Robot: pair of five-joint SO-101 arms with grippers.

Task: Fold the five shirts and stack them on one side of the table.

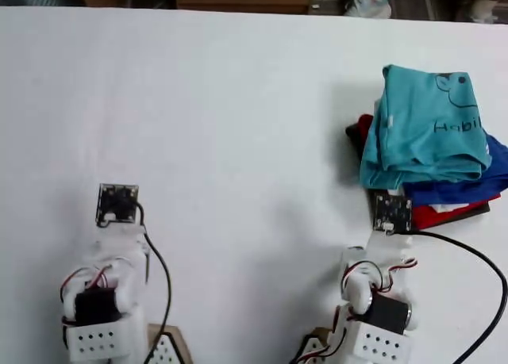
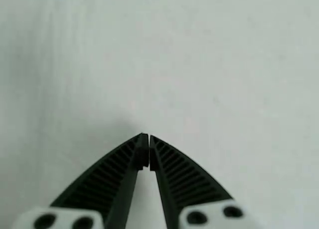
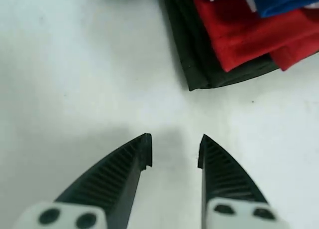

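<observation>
Both hands empty, we note; left hand [image 2: 148, 140] closed, well apart from shirt stack [image 1: 425, 134]; right hand [image 3: 174, 140] slightly open, nearer; stack lies just ahead on table [image 1: 238, 102].

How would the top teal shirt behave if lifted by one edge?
Probably floppy: the teal shirt shows soft creases and drapes over the blue shirt below, so it would likely unfold. Thin fabric, so probably light. A push may slide it off, since it only rests on top.
</observation>
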